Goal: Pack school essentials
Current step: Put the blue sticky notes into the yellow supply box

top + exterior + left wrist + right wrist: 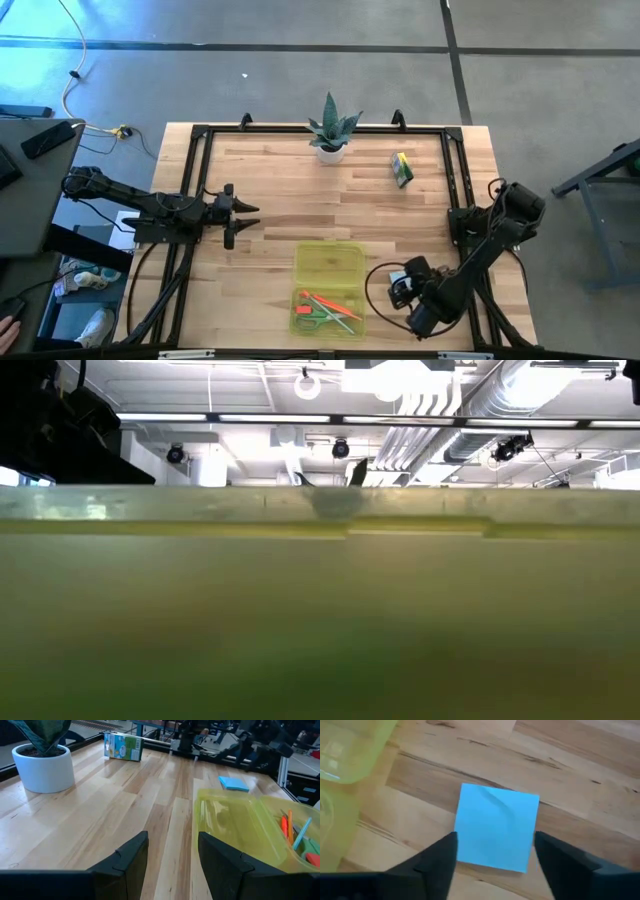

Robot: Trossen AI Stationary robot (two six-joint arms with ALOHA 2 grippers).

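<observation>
Bare table (270,200) across frame centre and upper left: open passage. Obstacles: plant (331,132) top centre, crayon box (402,169) upper right, yellow case (328,290) bottom centre, notepad (497,826) just beside it.

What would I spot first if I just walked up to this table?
Probably the yellow case lying open at the near edge, with scissors and pencils inside. Right beside it, the right claw hangs open over a blue notepad. At the far edge stands a spiky plant, with a crayon box nearby.
</observation>
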